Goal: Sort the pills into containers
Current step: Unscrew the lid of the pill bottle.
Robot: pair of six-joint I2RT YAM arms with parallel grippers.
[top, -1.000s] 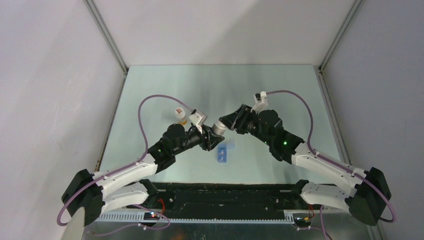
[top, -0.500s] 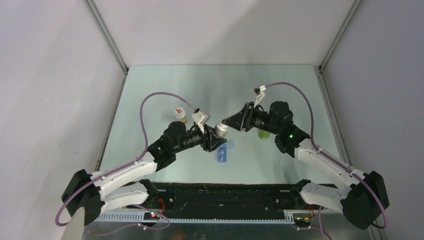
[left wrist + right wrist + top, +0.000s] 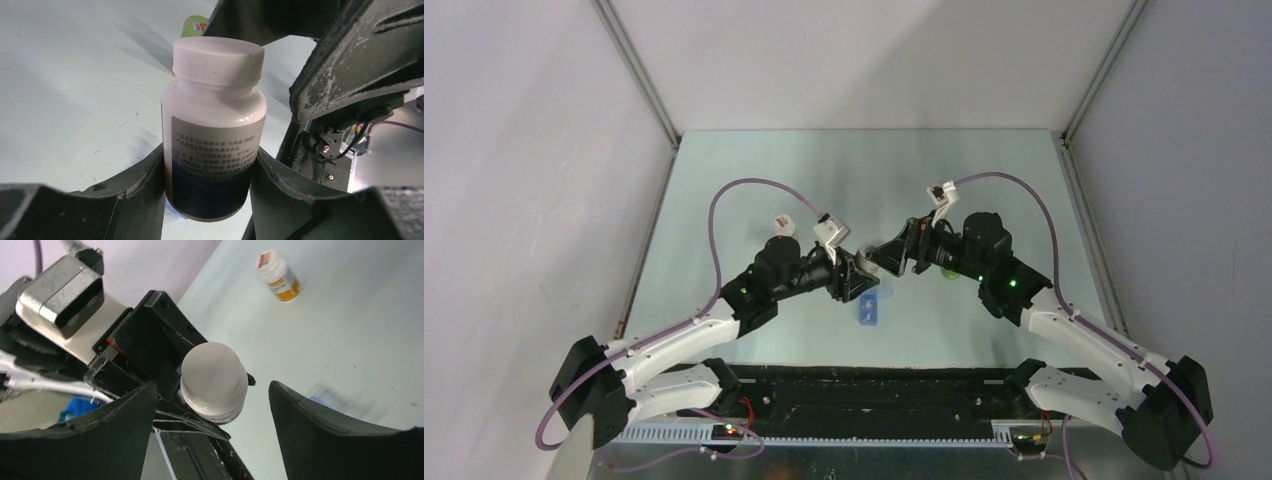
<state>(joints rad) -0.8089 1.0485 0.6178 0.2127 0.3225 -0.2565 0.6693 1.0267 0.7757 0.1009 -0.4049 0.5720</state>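
Pills showed nowhere, so sorting looked unstarted. Left tool [image 3: 854,279] clamped a white bottle [image 3: 214,130], cap [image 3: 218,57] on; blue pill box [image 3: 870,308] lay on the desk [image 3: 754,180] near it; right tool [image 3: 212,407] had its jaws apart around that cap.

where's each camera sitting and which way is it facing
Top external: above and behind the bases, looking down on the table; both arms show whole.
Left wrist: on the left arm, looking along the left gripper clamped on a white-capped bottle; own fingers show.
Right wrist: on the right arm, facing the left arm; the open right gripper flanks the cap.
Both wrist views share that bottle.
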